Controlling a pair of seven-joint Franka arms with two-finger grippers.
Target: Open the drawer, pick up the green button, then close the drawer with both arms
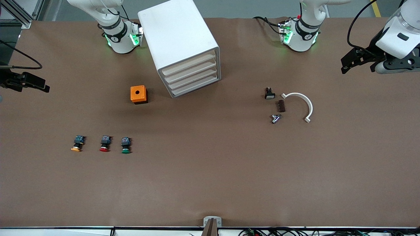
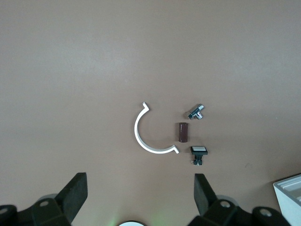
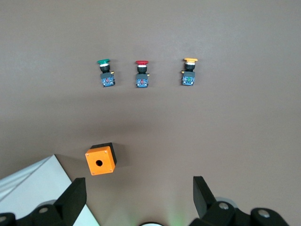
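Observation:
The white cabinet [image 1: 178, 39] stands between the arm bases. Its four cream-fronted drawers [image 1: 193, 77] are all closed. The green-capped button [image 1: 125, 146] lies on the table, nearer the front camera than the orange box, beside the red one. It also shows in the right wrist view [image 3: 106, 73]. My right gripper [image 1: 32, 83] is open and empty, up over the right arm's end of the table; its own view shows it too [image 3: 140, 193]. My left gripper [image 1: 356, 62] is open and empty over the left arm's end, as its own view shows [image 2: 140, 193].
A small orange box with a hole [image 1: 138, 94] sits beside the cabinet. A red-capped button [image 1: 105, 144] and a yellow-capped one [image 1: 77, 144] lie beside the green. Toward the left arm's end lie a white curved clamp [image 1: 303, 103], a brown block [image 1: 281, 106], a metal fitting [image 1: 275, 118] and a white-capped switch [image 1: 269, 93].

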